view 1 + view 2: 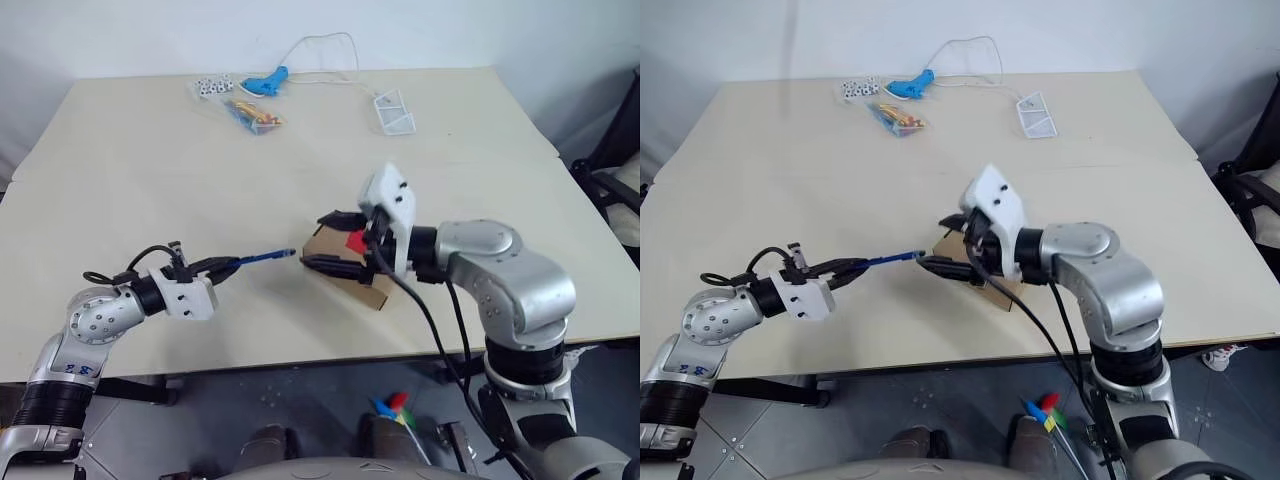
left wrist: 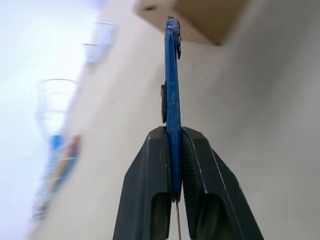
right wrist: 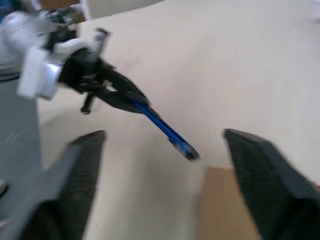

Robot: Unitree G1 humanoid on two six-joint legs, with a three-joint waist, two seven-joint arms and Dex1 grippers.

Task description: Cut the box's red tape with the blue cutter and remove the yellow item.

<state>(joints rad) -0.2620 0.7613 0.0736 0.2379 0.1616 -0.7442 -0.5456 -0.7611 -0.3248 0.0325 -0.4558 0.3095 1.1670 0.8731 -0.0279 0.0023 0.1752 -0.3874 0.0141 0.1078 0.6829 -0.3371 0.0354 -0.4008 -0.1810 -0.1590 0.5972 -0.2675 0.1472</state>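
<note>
Cutter poised at the carton's edge on the counter.
The box (image 1: 345, 262) sits near the counter's (image 1: 200, 180) front edge, red tape (image 1: 356, 241) uppermost; the blue cutter (image 1: 262, 258), pinched in the left hand (image 1: 222, 266), points at it, while the right hand (image 3: 165, 165) hovers spread wide. Steadying the carton first would likely keep the cut on the seam.
</note>
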